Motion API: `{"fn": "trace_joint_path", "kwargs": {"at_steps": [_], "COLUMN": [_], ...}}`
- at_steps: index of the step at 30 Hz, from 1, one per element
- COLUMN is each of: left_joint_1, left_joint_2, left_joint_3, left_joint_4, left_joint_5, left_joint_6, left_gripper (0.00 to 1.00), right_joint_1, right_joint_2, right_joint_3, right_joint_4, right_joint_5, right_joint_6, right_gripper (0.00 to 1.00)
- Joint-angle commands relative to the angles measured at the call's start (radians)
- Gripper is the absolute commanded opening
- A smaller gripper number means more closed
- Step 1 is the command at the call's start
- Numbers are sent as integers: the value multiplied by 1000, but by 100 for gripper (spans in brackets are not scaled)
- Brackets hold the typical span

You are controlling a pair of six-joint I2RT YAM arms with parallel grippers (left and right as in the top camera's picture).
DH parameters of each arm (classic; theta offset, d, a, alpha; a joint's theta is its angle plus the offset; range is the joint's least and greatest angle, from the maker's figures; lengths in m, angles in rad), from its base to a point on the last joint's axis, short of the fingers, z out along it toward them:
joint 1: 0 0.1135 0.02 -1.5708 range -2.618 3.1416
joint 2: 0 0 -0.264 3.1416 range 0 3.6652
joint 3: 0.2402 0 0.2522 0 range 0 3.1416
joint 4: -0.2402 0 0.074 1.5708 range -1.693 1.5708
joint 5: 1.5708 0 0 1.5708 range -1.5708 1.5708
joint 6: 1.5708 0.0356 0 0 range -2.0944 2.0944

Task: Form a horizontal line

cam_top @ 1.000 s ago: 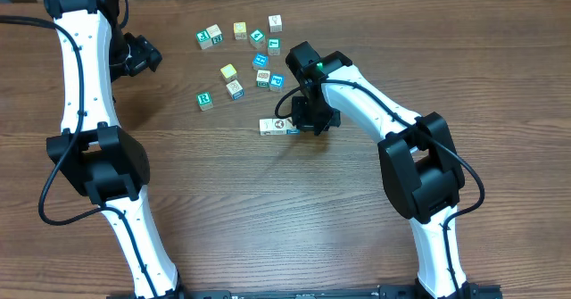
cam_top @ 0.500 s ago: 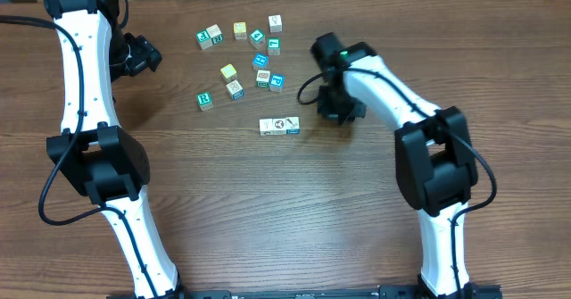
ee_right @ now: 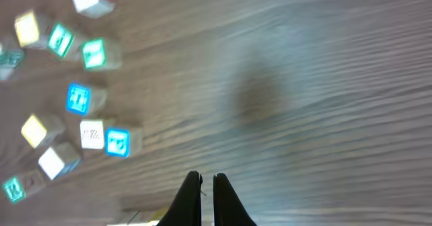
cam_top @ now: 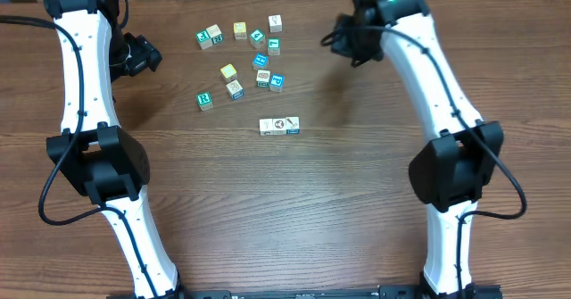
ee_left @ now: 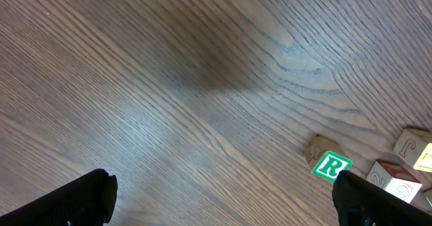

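One loose cube (ee_left: pixel 331 166) bears a green "R". The horizontal line (cam_top: pixel 279 126), a short row of touching pale cubes, lies on the tabletop (cam_top: pixel 268 210) below the scattered cubes (cam_top: pixel 234 88), well apart from the right hand (ee_right: pixel 207 179), which is closed on nothing. The left hand (ee_left: pixel 219 185) is spread wide.

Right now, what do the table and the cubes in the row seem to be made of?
Table: wood or wood-look laminate, matte brown, with clear grain lines. Row cubes: probably wood with printed faces, judging by the pale faces and dark pictures; they are too small to exclude plastic.
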Motion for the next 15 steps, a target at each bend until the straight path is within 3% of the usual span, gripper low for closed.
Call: {"fn": "trace_joint_path", "kwargs": {"at_steps": [1, 4, 15], "left_joint_1": [-7, -7, -7], "left_joint_2": [-6, -6, -6], "left_joint_3": [-2, -2, -3], "left_joint_4": [-2, -2, -2], "left_joint_5": [-2, -2, -2], "left_joint_6": [-3, -3, -3], "left_gripper": [100, 100, 100], "right_joint_1": [103, 156, 196], "right_joint_2": [19, 36, 62], "right_joint_3": [-103, -175, -269], "right_joint_4": [95, 225, 339], "right_joint_5": [50, 71, 70], "right_joint_6": [-6, -57, -56], "right_gripper": [4, 4, 4]}}
